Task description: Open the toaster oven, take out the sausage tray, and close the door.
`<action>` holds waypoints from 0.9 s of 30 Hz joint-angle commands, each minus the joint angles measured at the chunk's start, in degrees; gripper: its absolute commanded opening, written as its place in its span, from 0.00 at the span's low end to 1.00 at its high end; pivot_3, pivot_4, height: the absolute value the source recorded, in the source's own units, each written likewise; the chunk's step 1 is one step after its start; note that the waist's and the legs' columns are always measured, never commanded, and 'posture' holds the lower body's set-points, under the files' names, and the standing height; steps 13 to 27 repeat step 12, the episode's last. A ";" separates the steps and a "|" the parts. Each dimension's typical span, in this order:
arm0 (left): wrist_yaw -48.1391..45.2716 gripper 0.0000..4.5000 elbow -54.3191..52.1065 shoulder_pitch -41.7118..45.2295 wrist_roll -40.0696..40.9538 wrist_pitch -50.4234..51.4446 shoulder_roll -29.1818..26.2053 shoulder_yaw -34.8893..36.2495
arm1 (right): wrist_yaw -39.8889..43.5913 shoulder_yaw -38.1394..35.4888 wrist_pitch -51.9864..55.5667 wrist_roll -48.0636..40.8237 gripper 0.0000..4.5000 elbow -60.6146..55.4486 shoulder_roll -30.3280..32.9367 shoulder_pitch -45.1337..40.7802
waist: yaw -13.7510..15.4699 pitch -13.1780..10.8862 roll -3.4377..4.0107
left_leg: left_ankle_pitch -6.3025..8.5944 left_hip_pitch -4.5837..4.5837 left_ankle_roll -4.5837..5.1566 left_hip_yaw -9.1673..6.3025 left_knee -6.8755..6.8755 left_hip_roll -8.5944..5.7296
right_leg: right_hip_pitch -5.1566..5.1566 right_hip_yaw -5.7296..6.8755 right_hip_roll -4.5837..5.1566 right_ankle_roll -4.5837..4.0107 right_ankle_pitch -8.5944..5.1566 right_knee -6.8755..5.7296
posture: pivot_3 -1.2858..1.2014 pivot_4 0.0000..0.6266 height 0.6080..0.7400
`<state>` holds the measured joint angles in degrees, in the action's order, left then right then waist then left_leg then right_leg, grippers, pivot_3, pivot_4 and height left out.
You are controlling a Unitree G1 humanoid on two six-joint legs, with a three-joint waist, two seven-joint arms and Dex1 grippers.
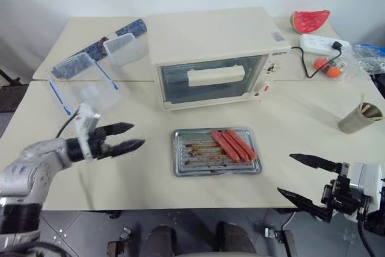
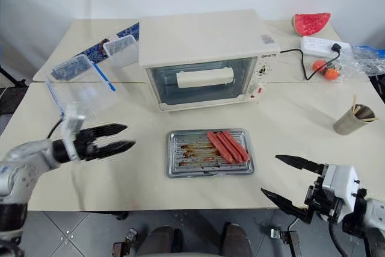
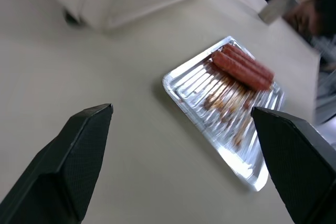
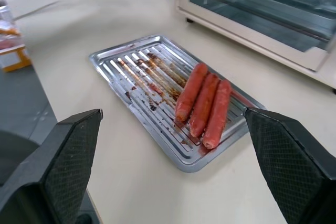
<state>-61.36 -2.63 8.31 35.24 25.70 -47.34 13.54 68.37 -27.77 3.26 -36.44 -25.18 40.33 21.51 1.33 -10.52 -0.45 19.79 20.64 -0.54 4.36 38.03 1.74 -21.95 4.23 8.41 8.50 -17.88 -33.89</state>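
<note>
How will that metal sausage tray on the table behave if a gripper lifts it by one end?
The sausage tray looks thin and shallow, so probably light and fairly stiff thanks to its ridged base. The three sausages lie loose at one end, so tilting would likely roll them. Greasy residue on the ridges may make the rim slippery.

We've got a shiny ridged metal sausage tray (image 4: 157,85) with greasy brown smears baked onto it and three glossy reddish sausages (image 4: 205,106), all sitting on a smooth matt beige surface (image 1: 120,173). The toaster oven (image 1: 210,37) looks like matt cream painted casing with a see-through glass door (image 1: 210,82), and each tool's fingers (image 4: 63,166) are matt black with a fine cross-hatched grip texture. Off to the side we see clear plastic containers (image 1: 84,85).
</note>
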 commanded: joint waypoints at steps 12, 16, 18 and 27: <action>-7.94 1.00 10.55 -10.14 -9.73 -33.50 1.14 8.25 | 11.37 3.97 -12.98 4.65 1.00 15.83 3.04 -8.70 | 0.00 0.03 -0.10 | 0.20 0.47 0.35 0.49 0.37 0.05 | -0.54 0.41 0.16 0.25 0.14 -0.23 | 0.52 0.24 1.00; -7.94 1.00 10.55 -10.14 -9.73 -33.50 1.14 8.25 | 11.37 3.97 -12.98 4.65 1.00 15.83 3.04 -8.70 | 0.00 0.03 -0.10 | 0.20 0.47 0.35 0.49 0.37 0.05 | -0.54 0.41 0.16 0.25 0.14 -0.23 | 0.52 0.24 1.00; -7.94 1.00 10.55 -10.14 -9.73 -33.50 1.14 8.25 | 11.37 3.97 -12.98 4.65 1.00 15.83 3.04 -8.70 | 0.00 0.03 -0.10 | 0.20 0.47 0.35 0.49 0.37 0.05 | -0.54 0.41 0.16 0.25 0.14 -0.23 | 0.52 0.24 1.00; -7.94 1.00 10.55 -10.14 -9.73 -33.50 1.14 8.25 | 11.37 3.97 -12.98 4.65 1.00 15.83 3.04 -8.70 | 0.00 0.03 -0.10 | 0.20 0.47 0.35 0.49 0.37 0.05 | -0.54 0.41 0.16 0.25 0.14 -0.23 | 0.52 0.24 1.00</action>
